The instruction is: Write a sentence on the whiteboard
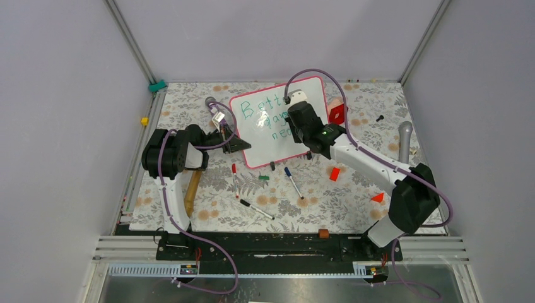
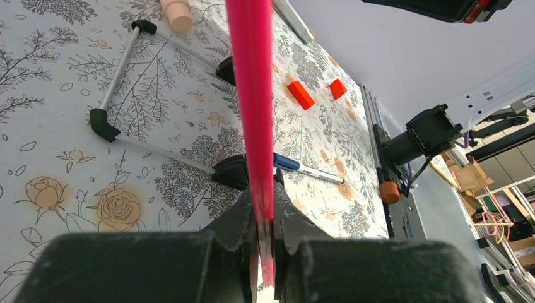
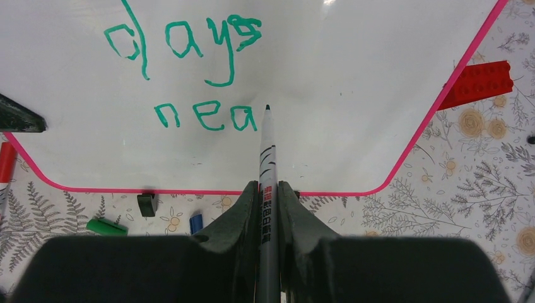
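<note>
Floral-cloth table [image 1: 353, 196] | whiteboard [image 1: 265, 148] mid-table, left gripper [image 2: 265, 196] clamped on its pink frame | right gripper [image 3: 267, 189] pinching marker [image 3: 267, 151], tip just right of "nea" in sentence [image 3: 208, 117] | step: finishing last word | next: draw "r", light steady contact

The whiteboard [image 1: 264, 148] sits mid-table, markers [image 1: 294, 183] lying before it, a block [image 1: 336, 112] just beside its right edge.

place: robot lab cell | cues: aluminium frame [image 1: 129, 39], grey panels [image 1: 63, 126], loose wires [image 2: 494, 222]
</note>
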You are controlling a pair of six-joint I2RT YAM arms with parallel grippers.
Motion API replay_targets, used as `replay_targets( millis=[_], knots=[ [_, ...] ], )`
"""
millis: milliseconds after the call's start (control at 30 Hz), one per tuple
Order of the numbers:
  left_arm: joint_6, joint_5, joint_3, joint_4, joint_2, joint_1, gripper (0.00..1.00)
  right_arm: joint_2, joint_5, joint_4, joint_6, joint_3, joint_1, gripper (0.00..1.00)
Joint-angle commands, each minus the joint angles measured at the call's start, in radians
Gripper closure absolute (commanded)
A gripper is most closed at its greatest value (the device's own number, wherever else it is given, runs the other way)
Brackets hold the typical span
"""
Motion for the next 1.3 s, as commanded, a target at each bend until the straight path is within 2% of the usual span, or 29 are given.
replay_targets(
  millis=[0, 833, 1267],
  knots=[
    [0.085, 0.131, -0.005, 0.045, 0.029, -0.021, 1.00, 0.027, 0.024, 0.005, -0.004, 0.053, -0.011, 1.00],
    [0.085, 0.133, -0.007, 0.045, 0.027, -0.022, 1.00, 0.113, 0.023, -0.025, 0.009, 0.094, -0.030, 1.00],
    [0.084, 0.133, -0.005, 0.044, 0.028, -0.021, 1.00, 0.101, -0.002, -0.060, 0.013, 0.060, -0.030, 1.00]
  ],
)
